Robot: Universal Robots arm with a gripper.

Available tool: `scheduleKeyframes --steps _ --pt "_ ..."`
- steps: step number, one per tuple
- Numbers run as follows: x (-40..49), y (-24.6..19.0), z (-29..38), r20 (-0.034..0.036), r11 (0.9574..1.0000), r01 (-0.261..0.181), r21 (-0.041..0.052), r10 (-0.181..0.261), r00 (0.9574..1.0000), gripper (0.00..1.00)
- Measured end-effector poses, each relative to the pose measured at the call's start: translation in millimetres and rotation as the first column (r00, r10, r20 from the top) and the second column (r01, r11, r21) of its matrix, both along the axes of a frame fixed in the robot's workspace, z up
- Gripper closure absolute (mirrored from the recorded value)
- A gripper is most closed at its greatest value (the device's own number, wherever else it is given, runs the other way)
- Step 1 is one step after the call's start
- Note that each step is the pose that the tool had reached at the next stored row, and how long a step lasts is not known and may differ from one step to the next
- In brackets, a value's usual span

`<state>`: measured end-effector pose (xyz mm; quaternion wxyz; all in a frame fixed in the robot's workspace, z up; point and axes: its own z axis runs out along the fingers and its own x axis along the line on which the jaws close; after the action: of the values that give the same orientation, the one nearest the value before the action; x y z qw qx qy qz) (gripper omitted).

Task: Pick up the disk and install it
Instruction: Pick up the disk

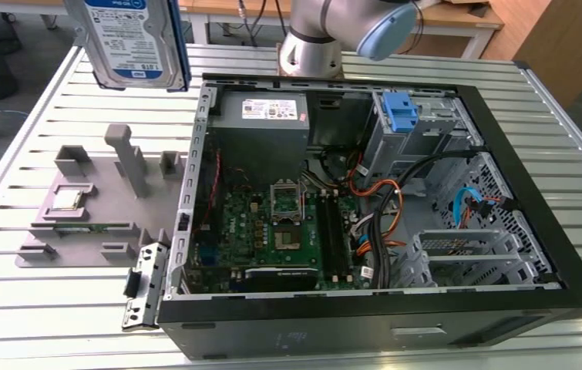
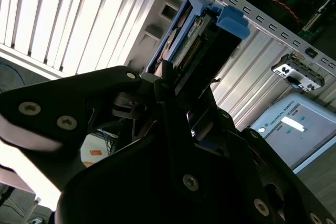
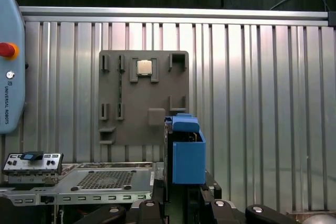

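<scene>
Exterior view: I see disk (image 1: 131, 42) raised off ribbed metal surface (image 1: 34, 108). It is a flat silver-grey slab with white-and-blue label, near open black computer case (image 1: 373, 316).
Second wrist view: black jaws clenched on disk (image 2: 189, 40), blue plastic carrier frame (image 2: 231, 22) protruding.
First wrist view: disk (image 3: 188, 161) edge-on, grey slotted fixture plate (image 3: 142, 98) behind.

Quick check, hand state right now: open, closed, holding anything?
Hand: closed on the disk, held clear of the slatted table.
</scene>
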<state>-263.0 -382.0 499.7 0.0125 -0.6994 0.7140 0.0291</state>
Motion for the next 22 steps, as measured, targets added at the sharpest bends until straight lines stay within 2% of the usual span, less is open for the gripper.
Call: scheduleKeyframes --steps 22 --pt "52.5 0.0 0.1 -0.0001 1.0 0.0 -0.0001 0.0 1.0 0.65"
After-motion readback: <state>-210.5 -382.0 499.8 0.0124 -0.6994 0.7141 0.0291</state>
